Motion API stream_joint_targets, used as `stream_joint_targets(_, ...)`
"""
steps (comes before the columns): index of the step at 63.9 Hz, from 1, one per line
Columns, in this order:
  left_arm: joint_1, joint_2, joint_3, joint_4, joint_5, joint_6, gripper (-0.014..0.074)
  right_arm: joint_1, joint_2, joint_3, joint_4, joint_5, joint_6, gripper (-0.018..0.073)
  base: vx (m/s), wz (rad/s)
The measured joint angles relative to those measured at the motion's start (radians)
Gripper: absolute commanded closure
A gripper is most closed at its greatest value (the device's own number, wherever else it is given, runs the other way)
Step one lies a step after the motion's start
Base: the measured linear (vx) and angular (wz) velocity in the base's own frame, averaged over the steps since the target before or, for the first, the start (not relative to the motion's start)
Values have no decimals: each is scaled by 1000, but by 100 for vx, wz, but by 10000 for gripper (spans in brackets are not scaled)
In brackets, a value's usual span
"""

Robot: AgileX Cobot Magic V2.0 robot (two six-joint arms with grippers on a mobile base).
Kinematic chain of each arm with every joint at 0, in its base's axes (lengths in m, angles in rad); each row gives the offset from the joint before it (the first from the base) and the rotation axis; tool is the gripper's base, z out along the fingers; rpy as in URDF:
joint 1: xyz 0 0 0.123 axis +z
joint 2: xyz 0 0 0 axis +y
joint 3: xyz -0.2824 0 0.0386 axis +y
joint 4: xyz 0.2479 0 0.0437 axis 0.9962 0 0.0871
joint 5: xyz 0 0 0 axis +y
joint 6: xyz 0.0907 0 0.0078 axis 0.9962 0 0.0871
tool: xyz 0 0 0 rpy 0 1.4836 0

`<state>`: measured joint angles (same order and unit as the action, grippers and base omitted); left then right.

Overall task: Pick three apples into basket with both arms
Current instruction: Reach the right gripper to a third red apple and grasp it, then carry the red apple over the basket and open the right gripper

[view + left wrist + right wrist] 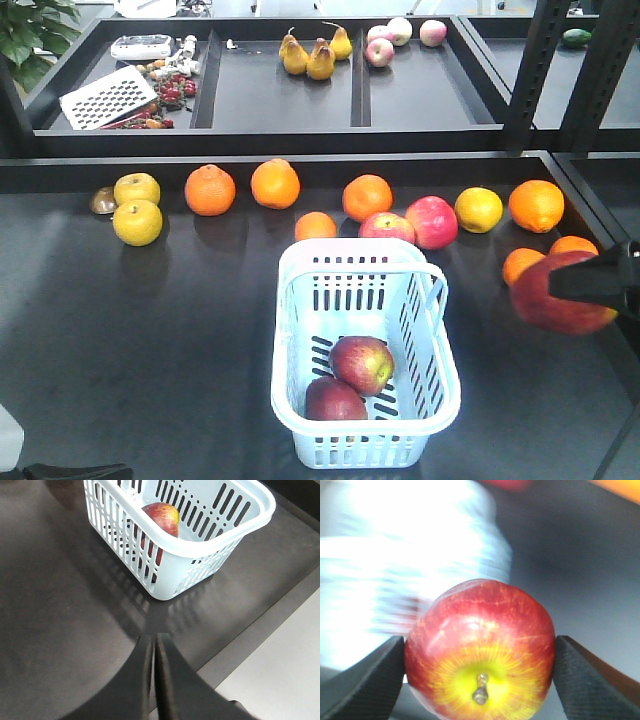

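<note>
Apple (480, 650) clamped between right gripper (479, 672) fingers (367, 680); no writing legible.

A: Dark apples (360, 363), how many are counted?
B: Three. Two are seen inside the one basket (283, 390), and a third dark apple (556, 297) is seen off to its right.
A: And the oranges (275, 184)?
B: Seven are tallied on the table (150, 350), plus one yellow citrus (478, 209) and two yellow-green fruits (137, 222).
A: Pink-red apples (431, 221)?
B: Six are counted: two on the table, four on the back shelf (270, 100), where four pears (320, 60) are also noted.
</note>
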<state>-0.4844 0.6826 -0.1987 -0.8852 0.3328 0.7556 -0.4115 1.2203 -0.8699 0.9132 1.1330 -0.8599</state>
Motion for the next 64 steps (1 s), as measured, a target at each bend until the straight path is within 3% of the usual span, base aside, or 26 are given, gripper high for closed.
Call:
stream_joint_targets(8, 0, 0, 0, 0, 0, 0, 603, 70, -4, 12, 39, 15, -23, 556, 0, 0)
stream_joint_targets(16, 0, 0, 0, 0, 0, 0, 603, 247, -3, 49, 45, -38, -34, 554, 0, 0)
stream_joint_targets(33, 0, 0, 0, 0, -5, 0, 603, 610, 62, 104, 74, -438, -34, 496, 0, 0)
stream_joint_targets(44, 0, 0, 0, 0, -5, 0, 603, 722, 191, 104, 96, -592, -51, 274, 0, 0)
stream_joint_targets(56, 0, 0, 0, 0, -5, 0, 603, 740, 317, 104, 109, -646, -55, -50, 0, 0)
stream_joint_targets(64, 0, 0, 0, 0, -5, 0, 603, 740, 342, 104, 127, -670, -58, -136, 0, 0)
